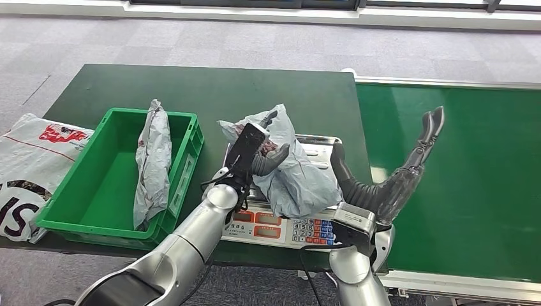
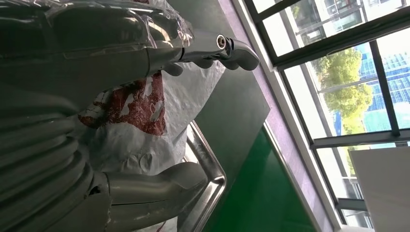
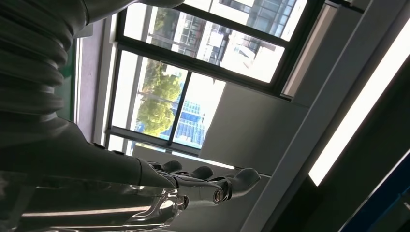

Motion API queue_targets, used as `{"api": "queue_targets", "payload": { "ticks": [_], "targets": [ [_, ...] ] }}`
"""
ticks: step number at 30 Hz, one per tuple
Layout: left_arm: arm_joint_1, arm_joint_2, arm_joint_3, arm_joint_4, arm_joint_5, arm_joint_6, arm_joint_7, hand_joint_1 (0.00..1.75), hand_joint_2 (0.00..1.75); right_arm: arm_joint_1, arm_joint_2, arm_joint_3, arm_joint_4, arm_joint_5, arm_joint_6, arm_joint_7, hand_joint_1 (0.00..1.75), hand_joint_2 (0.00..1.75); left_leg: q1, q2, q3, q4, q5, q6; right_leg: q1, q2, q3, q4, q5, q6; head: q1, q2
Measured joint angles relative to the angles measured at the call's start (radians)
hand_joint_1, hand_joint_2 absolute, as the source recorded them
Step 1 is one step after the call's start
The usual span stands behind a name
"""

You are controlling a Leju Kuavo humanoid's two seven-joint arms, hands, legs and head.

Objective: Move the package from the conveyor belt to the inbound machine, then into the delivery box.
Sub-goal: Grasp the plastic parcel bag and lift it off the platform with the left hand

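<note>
A dark green table [image 1: 191,89] carries an open green plastic crate [image 1: 83,197] at its left and a steel-topped weighing scale with a keypad [image 1: 281,226] at its right front. A crumpled grey plastic mailer bag [image 1: 152,162] lies inside the crate along its right wall. A second grey plastic package [image 1: 300,175] sits on the scale, the left hand [image 1: 252,150] open at it. The green conveyor belt [image 1: 472,178] runs to the right of the table, the right hand [image 1: 399,172] raised over its near edge. A white printed sack [image 1: 29,159] lies left of the crate.
</note>
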Motion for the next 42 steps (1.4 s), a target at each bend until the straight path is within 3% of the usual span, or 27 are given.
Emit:
{"api": "queue_targets", "payload": {
  "ticks": [4, 8, 11, 15, 24, 35, 39, 42],
  "targets": [
    [-0.010, 0.000, -0.067, 0.023, -0.076, 0.111, 0.046, 0.00, 1.75, 0.000, 0.000, 0.001, -0.004, 0.006, 0.000, 0.016, 0.00, 1.75, 0.000, 0.000, 0.000, 0.000, 0.000, 0.000, 0.000, 0.000, 0.000, 0.000, 0.000, 0.000, 0.000, 0.000],
    [-0.013, 0.000, -0.201, 0.067, -0.238, 0.260, 0.150, 0.00, 1.75, 0.000, 0.000, 0.006, -0.024, 0.015, 0.000, 0.045, 0.00, 1.75, 0.000, 0.000, 0.000, 0.000, 0.000, 0.000, 0.000, 0.000, 0.000, 0.000, 0.000, 0.000, 0.000, 0.000],
    [-0.009, 0.000, -0.297, 0.108, -0.314, 0.300, 0.203, 0.00, 1.75, -0.001, 0.000, 0.010, -0.034, 0.014, 0.000, 0.054, 0.00, 1.75, 0.000, 0.000, 0.000, 0.000, 0.000, 0.000, 0.000, 0.000, 0.000, 0.000, 0.000, 0.000, 0.000, 0.000],
    [-0.002, 0.000, -0.380, 0.147, -0.337, 0.314, 0.214, 0.00, 1.75, -0.003, -0.001, 0.016, -0.040, 0.014, 0.000, 0.056, 0.00, 1.75, 0.000, 0.000, 0.000, 0.000, 0.000, 0.000, 0.000, 0.000, 0.000, 0.000, 0.000, 0.000, 0.000, 0.000],
    [0.001, 0.000, -0.442, 0.192, -0.389, 0.317, 0.254, 0.00, 1.75, -0.010, -0.001, 0.020, -0.041, 0.008, 0.000, 0.059, 0.00, 1.75, 0.000, 0.000, 0.000, 0.000, 0.000, 0.000, 0.000, 0.000, 0.001, 0.000, 0.000, 0.000, 0.000, 0.000],
    [0.013, 0.001, -0.448, 0.225, -0.405, 0.318, 0.245, 0.03, 1.75, -0.052, 0.001, 0.024, -0.037, 0.002, 0.000, 0.069, 0.00, 1.75, 0.000, -0.001, 0.004, 0.000, 0.000, 0.000, 0.000, -0.001, 0.005, 0.000, 0.000, 0.000, 0.000, 0.000],
    [0.012, 0.001, -0.448, 0.229, -0.417, 0.285, 0.248, 1.75, 1.75, -0.058, 0.001, 0.024, -0.036, 0.002, 0.000, 0.072, 0.00, 1.75, 0.000, -0.001, 0.005, 0.000, 0.000, 0.000, 0.000, -0.002, 0.007, 0.000, 0.000, 0.000, 0.000, 0.000],
    [0.007, 0.001, -0.448, 0.232, -0.445, 0.229, 0.261, 1.75, 1.75, -0.062, 0.001, 0.024, -0.032, 0.002, 0.000, 0.072, 0.00, 1.75, 0.000, -0.003, 0.006, 0.000, 0.000, 0.000, 0.000, -0.004, 0.009, 0.000, -0.001, 0.000, 0.000, 0.000]
  ]
}}
